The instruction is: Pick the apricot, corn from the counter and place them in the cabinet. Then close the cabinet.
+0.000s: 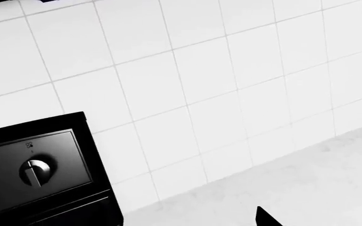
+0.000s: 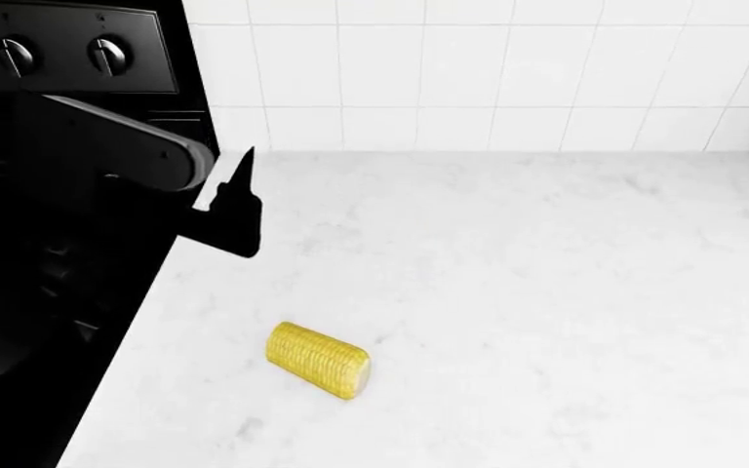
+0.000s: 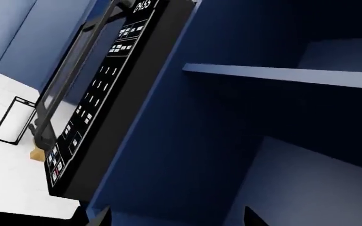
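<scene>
The corn [image 2: 317, 359], a short yellow cob piece, lies on its side on the white counter [image 2: 544, 292] near the front left. My left gripper [image 2: 234, 207] hangs over the counter's left edge, behind and to the left of the corn, apart from it. One of its fingertips [image 1: 266, 219] shows off-centre in the left wrist view with nothing beside it, so it looks open and empty. My right gripper [image 3: 177, 219] is open and empty, facing the inside of the open blue cabinet [image 3: 282, 155]. The apricot is out of view.
A black stove with knobs [image 2: 62, 56] stands left of the counter; its panel [image 1: 33, 165] also shows in the left wrist view. White wall tiles [image 2: 505, 68] back the counter. A cabinet shelf [image 3: 282, 75] crosses above the lower compartment. A black microwave [image 3: 99, 94] hangs beside the cabinet.
</scene>
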You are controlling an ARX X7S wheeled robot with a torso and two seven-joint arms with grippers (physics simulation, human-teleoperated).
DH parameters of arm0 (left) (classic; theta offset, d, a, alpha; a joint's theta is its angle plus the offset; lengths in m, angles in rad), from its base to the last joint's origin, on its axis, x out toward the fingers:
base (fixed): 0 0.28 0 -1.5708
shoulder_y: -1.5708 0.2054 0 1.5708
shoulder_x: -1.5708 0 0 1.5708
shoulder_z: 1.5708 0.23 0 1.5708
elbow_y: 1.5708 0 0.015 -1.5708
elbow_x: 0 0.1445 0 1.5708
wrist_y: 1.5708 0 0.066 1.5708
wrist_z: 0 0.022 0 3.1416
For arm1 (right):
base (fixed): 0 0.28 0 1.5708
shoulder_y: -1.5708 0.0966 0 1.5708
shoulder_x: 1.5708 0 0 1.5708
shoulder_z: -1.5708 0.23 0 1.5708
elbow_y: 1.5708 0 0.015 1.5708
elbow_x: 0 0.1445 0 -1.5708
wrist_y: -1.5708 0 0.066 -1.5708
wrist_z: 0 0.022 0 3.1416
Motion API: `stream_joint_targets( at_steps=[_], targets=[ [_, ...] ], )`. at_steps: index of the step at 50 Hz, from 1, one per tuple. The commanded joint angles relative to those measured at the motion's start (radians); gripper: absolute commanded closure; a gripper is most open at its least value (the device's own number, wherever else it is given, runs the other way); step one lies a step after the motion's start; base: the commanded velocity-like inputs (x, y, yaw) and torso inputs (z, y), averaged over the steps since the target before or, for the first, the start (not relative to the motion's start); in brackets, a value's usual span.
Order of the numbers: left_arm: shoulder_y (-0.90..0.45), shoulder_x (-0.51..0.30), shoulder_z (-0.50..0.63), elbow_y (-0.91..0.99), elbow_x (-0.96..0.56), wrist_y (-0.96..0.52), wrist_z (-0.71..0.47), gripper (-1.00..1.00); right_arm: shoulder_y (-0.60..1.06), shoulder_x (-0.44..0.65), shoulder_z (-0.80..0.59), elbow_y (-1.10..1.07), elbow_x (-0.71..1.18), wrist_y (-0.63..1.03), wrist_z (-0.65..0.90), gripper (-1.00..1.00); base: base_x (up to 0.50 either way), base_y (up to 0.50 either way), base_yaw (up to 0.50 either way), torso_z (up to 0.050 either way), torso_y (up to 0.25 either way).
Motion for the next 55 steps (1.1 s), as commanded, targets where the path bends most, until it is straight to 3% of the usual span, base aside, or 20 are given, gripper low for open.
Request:
stream_joint_targets(
  at_steps=[1,20,28,39,55],
  targets=[
    [0.025,-0.010,-0.005,0.002,-0.002,0.014,-0.002,-1.00,-0.034,0.025,-0.027,-0.228,0.136,0.272,-0.123,-1.00,0.00,0.00,0.00,0.000,0.000],
    [0.030,-0.014,-0.004,-0.001,-0.009,0.023,-0.009,-1.00,-0.140,0.080,-0.155,-0.569,0.336,0.627,-0.290,-1.00,0.00,0.00,0.00,0.000,0.002],
    [0.031,-0.015,-0.008,0.001,-0.016,0.022,-0.015,-1.00,-0.185,0.101,-0.174,-0.631,0.398,0.683,-0.288,-1.00,0.00,0.00,0.00,0.000,0.000],
    [0.040,-0.020,-0.005,-0.005,-0.015,0.037,-0.015,-1.00,-0.287,0.141,-0.210,-0.671,0.457,0.688,-0.213,-1.00,0.00,0.00,0.00,0.000,0.000],
    [0.036,-0.022,-0.013,-0.006,-0.028,0.033,-0.026,-1.00,-0.438,0.270,-0.234,-0.753,0.838,0.684,0.127,-1.00,0.00,0.00,0.00,0.000,0.000]
  ],
)
